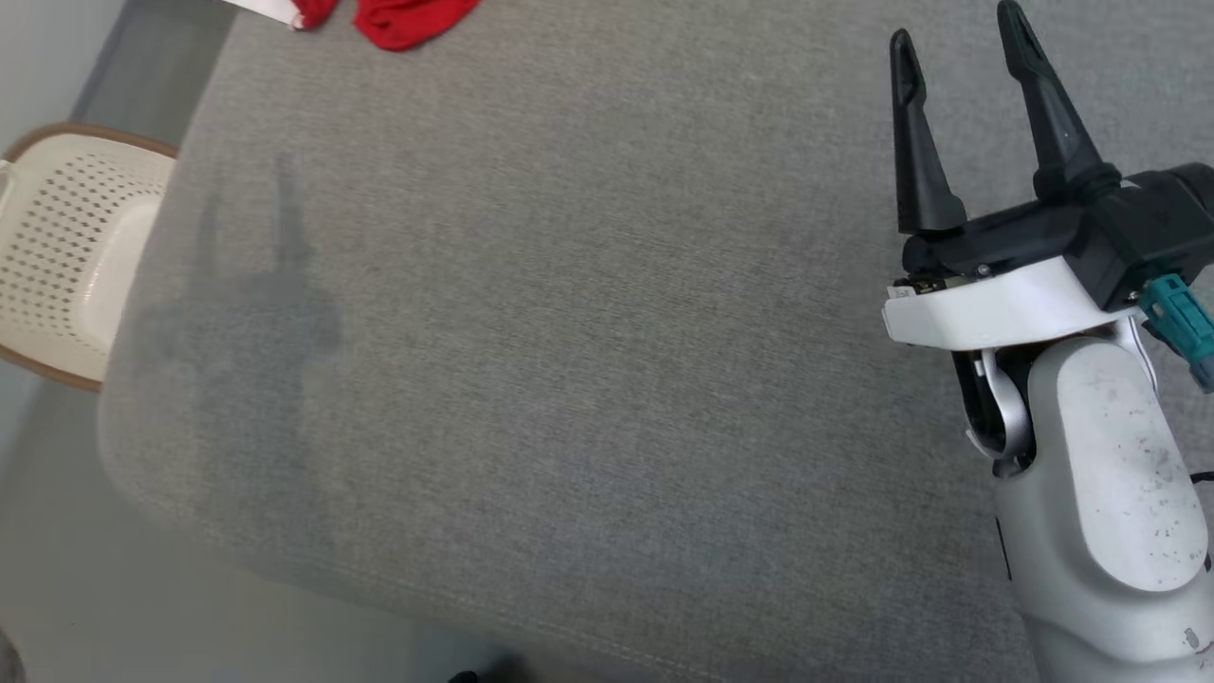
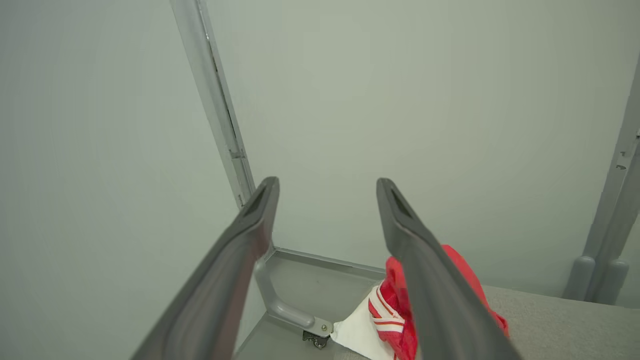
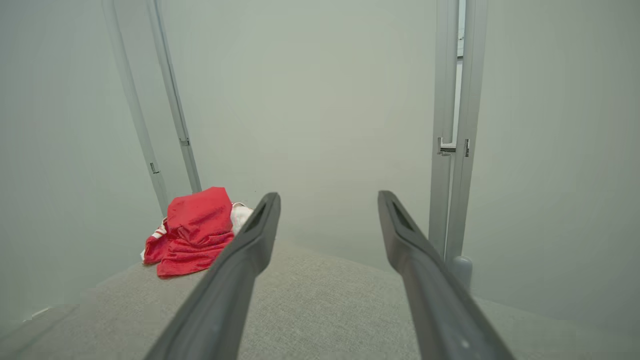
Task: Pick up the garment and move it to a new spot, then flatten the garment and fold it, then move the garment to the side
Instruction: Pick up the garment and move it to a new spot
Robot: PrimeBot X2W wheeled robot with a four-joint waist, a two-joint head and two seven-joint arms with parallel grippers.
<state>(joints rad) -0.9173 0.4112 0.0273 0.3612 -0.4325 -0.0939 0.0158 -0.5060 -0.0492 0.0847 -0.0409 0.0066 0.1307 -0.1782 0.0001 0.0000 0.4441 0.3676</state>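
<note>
pale, speckled right forearm (image 1: 1110, 474) rises at the lower right of the head view, nearest the lens, carrying the right gripper (image 1: 956, 28) with its two long dark fingers pointing up the picture. its jaws stand wide apart with nothing between them, over the right part of the broad grey woven-fabric surface (image 1: 569, 332). in the right wrist view the right gripper (image 3: 328, 196) shows the same spread, bare grey cloth below it.

the crumpled red and white cloth garment (image 1: 408, 21) lies at the far edge of the grey surface, toward its left corner, cut off by the top of the head view and well apart from the right gripper. from the right wrist the garment (image 3: 197, 230) is a red heap with a white striped edge, near a slim grey metal post (image 3: 179, 125).

the left gripper (image 2: 327, 182) is likewise spread wide and holds nothing. the garment (image 2: 387, 305) shows low in the left wrist view, partly hidden behind one finger; whether that finger touches it is hard to judge, though it seems to hang clear.

a cream perforated plastic basket with a brown rim (image 1: 66, 256) stands beside the left edge of the surface.
</note>
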